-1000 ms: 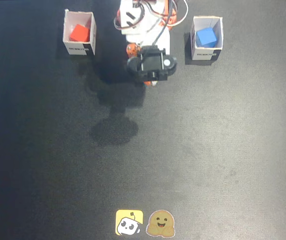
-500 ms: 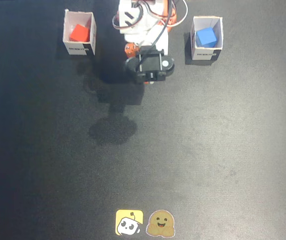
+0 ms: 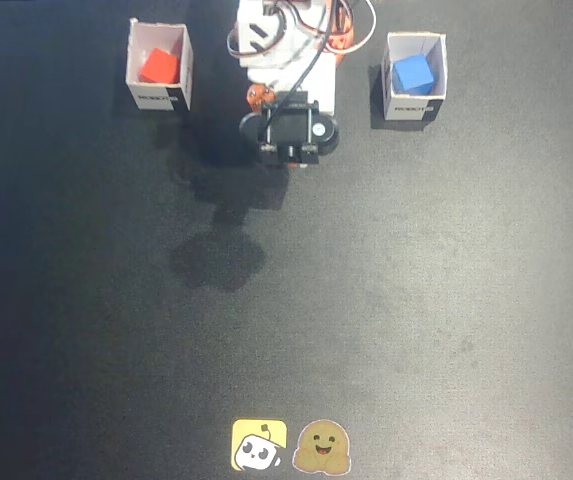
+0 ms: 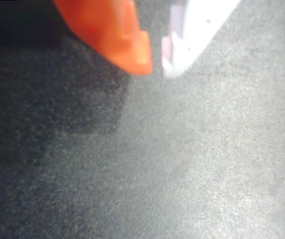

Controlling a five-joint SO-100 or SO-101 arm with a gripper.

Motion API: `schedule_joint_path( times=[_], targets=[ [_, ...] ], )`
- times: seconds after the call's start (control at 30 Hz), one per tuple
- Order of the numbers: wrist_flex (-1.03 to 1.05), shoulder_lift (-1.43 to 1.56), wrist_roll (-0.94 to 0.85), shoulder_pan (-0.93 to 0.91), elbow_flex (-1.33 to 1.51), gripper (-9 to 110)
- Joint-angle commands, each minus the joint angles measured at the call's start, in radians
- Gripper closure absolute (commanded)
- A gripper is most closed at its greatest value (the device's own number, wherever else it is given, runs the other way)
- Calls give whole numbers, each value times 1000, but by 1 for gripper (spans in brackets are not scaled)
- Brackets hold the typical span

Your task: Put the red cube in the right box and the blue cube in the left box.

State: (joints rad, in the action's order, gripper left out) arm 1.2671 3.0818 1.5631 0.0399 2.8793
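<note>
In the fixed view I'm looking down on a dark mat [image 3: 416, 300]. The arm [image 3: 288, 70] sits at the top centre, folded over its white base, with its black wrist module facing up at me. To its left stands a white box [image 3: 159, 94] with the red cube [image 3: 158, 66] resting inside. To its right, well apart from the first, a second white box [image 3: 414, 103] holds the blue cube [image 3: 413, 73]. Both boxes stand upright with their printed labels on the near wall. The arm's shadow falls on the mat below it. At the bottom edge I see two stickers side by side: a yellow one [image 3: 259, 445] with a small robot face and a brown smiling blob [image 3: 323, 448].

In the wrist view the gripper [image 4: 155, 63] comes in from the top edge, an orange finger [image 4: 112, 30] on the left and a white finger [image 4: 197, 30] on the right. Their tips sit almost together with only a thin sliver of mat between them, and I see nothing held there, so I read the jaws as closed and empty. Beneath them lies only blurred grey mat, darker toward the left.
</note>
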Motion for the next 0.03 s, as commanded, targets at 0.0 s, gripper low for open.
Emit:
schedule_joint_path(
  times=[0.0],
  targets=[
    [2,11,9,-8,-6,101]
  ],
)
